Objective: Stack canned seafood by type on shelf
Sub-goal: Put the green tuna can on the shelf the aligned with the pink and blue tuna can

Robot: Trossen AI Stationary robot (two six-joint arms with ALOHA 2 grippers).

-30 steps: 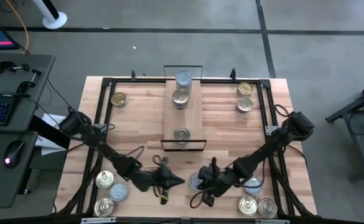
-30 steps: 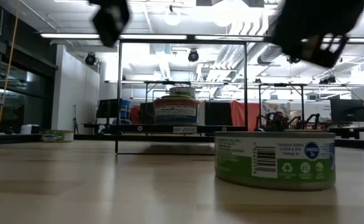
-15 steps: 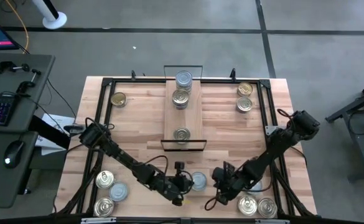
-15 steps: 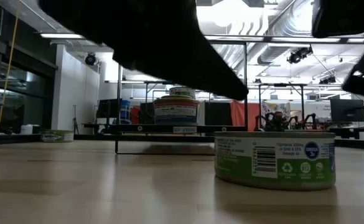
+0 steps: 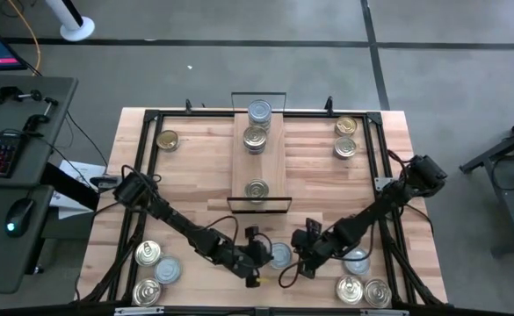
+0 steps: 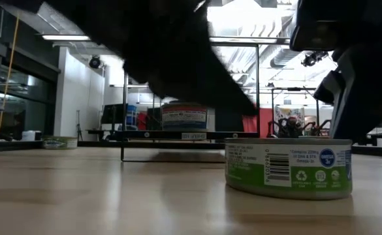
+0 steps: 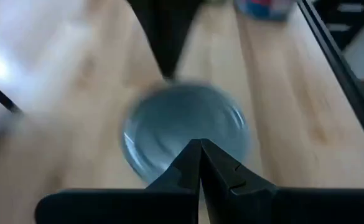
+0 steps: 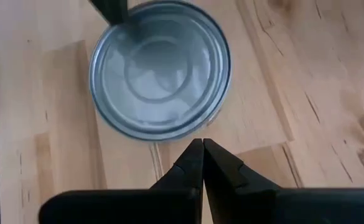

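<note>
Silver-blue tin [image 5: 279,255] is set on tabletop [image 5: 195,175] at 6 o'clock of shelf [image 5: 257,167] | flanked by left gripper [image 5: 258,256] and right gripper [image 5: 302,256], jaws closed, empty | judged: positioning for pickup.

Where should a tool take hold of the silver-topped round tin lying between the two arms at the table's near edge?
Probably on its low side wall, from straight above, fingers spread across its width. The silver-topped round tin sits flat, lid up, on the butcher-block table. Both the left tool and right tool are shut beside it and must open first.
</note>
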